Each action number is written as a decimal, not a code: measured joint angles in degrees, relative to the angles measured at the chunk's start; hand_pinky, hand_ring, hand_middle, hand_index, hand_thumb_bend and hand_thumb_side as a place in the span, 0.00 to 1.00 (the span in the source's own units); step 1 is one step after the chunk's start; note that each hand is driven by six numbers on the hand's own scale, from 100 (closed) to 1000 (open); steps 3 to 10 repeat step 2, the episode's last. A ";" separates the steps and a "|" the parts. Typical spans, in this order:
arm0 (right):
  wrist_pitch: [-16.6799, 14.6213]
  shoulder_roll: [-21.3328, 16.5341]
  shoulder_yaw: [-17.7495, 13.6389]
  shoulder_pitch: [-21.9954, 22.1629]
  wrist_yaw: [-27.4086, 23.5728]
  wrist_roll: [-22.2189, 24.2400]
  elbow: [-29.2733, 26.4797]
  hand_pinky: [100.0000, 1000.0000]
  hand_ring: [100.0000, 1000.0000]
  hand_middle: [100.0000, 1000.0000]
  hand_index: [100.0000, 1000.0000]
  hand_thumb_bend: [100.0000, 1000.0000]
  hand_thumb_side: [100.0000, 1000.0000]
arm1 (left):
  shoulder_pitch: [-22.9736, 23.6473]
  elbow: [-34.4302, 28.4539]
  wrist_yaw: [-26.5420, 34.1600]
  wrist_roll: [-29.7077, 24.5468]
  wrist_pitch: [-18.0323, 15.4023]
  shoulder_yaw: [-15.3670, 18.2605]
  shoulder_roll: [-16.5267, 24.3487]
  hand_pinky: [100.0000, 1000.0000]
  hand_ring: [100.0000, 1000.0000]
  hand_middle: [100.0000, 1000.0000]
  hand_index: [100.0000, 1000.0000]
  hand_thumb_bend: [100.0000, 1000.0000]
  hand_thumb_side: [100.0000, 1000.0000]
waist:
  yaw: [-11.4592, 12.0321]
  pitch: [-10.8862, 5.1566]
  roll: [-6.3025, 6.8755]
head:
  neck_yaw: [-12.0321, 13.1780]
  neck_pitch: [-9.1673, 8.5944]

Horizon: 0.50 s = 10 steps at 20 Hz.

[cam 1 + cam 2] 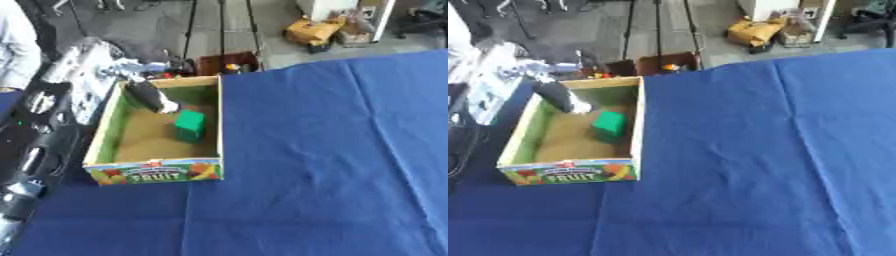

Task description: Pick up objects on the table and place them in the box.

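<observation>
Box (156, 169) near counter's left edge; green block (189, 125) inside, toward its right wall. Left hand (154, 97) reaches in from the far-left corner, just beside the block; finger state unclear. Right eye view: block (609, 126) lies right of and nearer than the hand (562, 98); right hand unseen.

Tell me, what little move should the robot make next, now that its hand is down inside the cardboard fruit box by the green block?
Probably lift the left hand straight up out of the cardboard fruit box. The green block already sits on the box floor, and the hand's tip appears just beside it, not around it. No other loose objects show on the blue tablecloth, so clearing the box seems the sensible step.
</observation>
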 measured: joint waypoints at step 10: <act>0.02 0.00 -0.04 0.03 0.00 -0.17 0.00 0.68 0.67 0.43 0.65 0.00 0.71 | 0.16 -2.86 1.74 0.58 -0.56 2.29 0.88 0.63 0.75 0.76 0.95 0.03 0.58 | 0.32 -0.03 -0.14 | -0.27 0.01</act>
